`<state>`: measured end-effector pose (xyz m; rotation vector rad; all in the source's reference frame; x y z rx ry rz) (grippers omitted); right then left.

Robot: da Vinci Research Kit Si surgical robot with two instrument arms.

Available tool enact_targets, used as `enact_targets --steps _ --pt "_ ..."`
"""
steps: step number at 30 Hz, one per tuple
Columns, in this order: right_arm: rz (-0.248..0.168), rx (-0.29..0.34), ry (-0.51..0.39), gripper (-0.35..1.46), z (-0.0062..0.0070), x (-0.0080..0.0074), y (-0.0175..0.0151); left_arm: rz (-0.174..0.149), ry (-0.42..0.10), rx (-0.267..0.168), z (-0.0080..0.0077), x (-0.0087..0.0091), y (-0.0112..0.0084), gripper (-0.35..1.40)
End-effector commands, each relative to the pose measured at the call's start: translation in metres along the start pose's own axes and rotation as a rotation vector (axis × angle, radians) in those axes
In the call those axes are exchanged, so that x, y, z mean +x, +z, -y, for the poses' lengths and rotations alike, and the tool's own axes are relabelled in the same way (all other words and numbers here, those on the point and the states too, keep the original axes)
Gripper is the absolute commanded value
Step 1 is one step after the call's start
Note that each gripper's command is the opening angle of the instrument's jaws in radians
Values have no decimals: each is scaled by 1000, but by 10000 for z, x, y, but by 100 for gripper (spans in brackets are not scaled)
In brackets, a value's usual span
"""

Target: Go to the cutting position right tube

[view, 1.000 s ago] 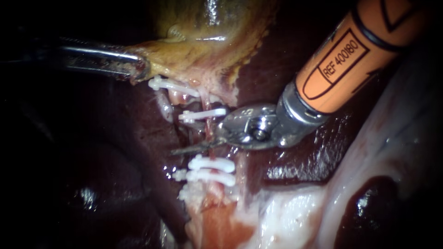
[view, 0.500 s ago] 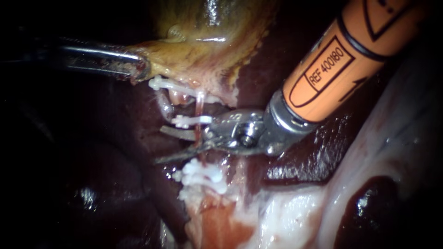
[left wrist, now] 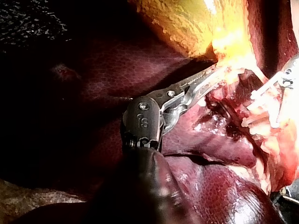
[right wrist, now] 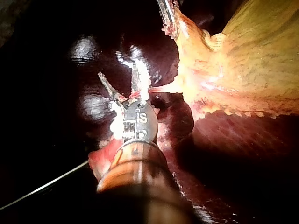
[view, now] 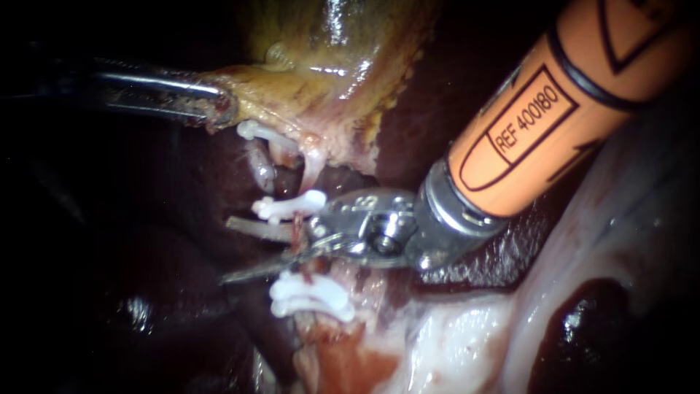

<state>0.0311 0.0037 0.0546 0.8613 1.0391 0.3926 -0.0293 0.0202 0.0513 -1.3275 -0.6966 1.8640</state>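
The right instrument (view: pixel 237 250) comes in from the upper right on an orange shaft. Its two thin blades stand apart with a clear gap and grip nothing. The right tube (view: pixel 298 232) is a pale pink strand that drops from the neck of the gallbladder (view: pixel 328 80) and turns reddish lower down, where it passes through that gap close to the hinge. One blade lies above it and one below. A white clip (view: pixel 288 206) sits across the tube just above the upper blade, and a pair of white clips (view: pixel 310 295) lies across it just below the lower blade. Beside it to the left hangs a second, paler tube (view: pixel 261 169), with a topmost clip (view: pixel 262 133) near the gallbladder's edge. The left instrument (view: pixel 215 109) reaches in from the left, its jaws closed on the yellowish rim of the gallbladder. In the left wrist view those toothed jaws (left wrist: pixel 208 80) clamp the same yellow tissue, over dark liver (left wrist: pixel 210 186). In the right wrist view the blades (right wrist: pixel 119 77) are spread in a V with a red strand of the tube (right wrist: pixel 133 94) crossing at their base, and the gallbladder (right wrist: pixel 243 60) is ahead and to one side.
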Motion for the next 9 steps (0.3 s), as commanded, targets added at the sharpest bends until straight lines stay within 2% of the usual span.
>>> enact_targets --steps 1,9 --pt "0 -1 1 145 -1 -1 -1 0 0 0 0 0 0 -35" --pt "0 0 1 145 -1 -1 -2 0 0 0 0 0 1 -35"
